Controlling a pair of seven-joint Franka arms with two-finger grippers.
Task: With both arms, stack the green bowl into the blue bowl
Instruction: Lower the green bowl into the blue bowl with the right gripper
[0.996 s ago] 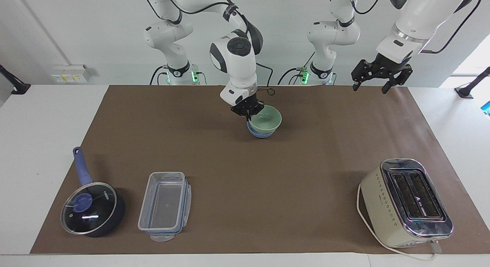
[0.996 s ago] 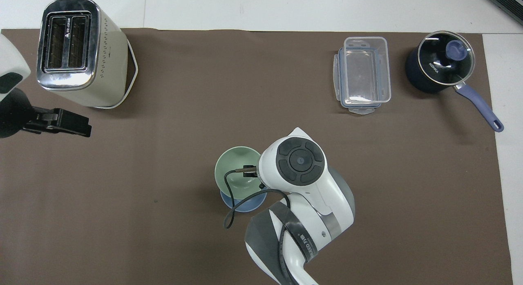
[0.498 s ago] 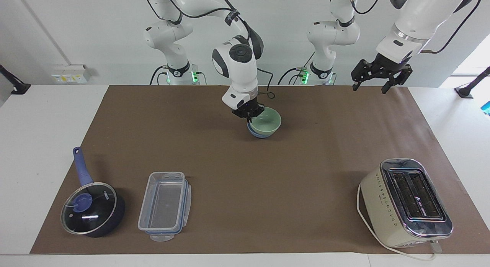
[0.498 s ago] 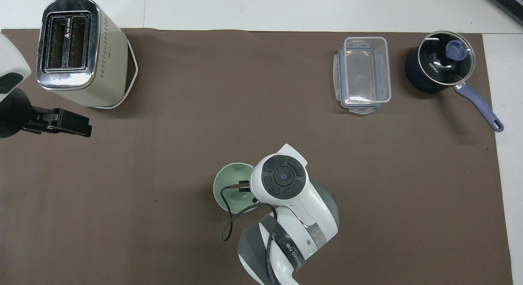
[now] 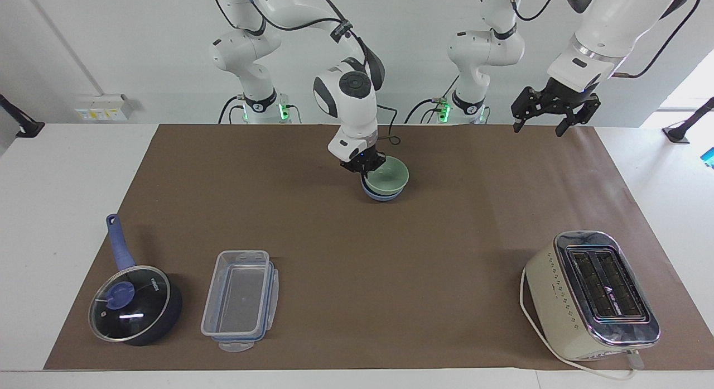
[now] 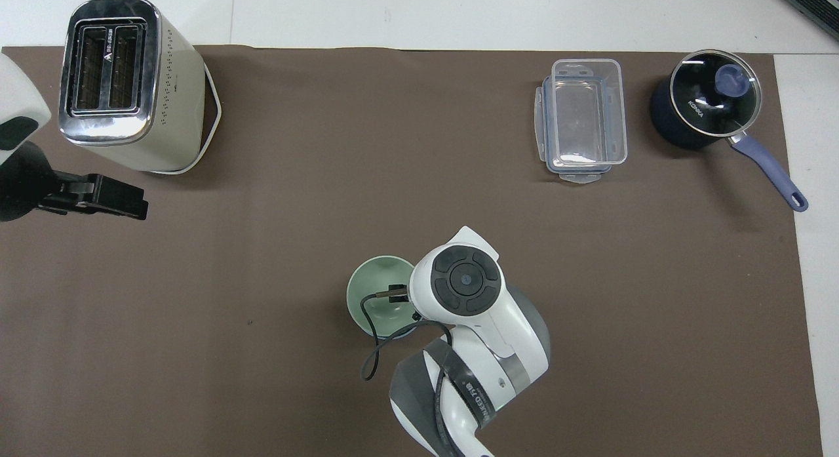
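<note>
Take the toaster (image 5: 591,294) as your landmark: it stands at the left arm's end of the brown mat (image 5: 357,299), on the edge farthest from the robots.

Well away from the toaster, toward the middle of the mat and nearer the robots, you will find the green bowl (image 5: 389,177) sitting inside the blue bowl (image 5: 382,196); only the blue bowl's lower wall shows under it. The right gripper (image 5: 363,167) is down at the green bowl's rim, on the side away from the toaster, its fingers pinched on that rim. In the overhead view the arm's wrist covers the grip, so you can judge the contact only from the facing view, and whether the green bowl has fully settled in the blue one is hard to say.

The left gripper (image 5: 549,113) waits up in the air over the mat, about halfway out from the robots' side, at the toaster's end, fingers spread and holding nothing.

Far from the toaster along the same edge lie a clear plastic container (image 5: 241,299) and a lidded saucepan (image 5: 134,305).
</note>
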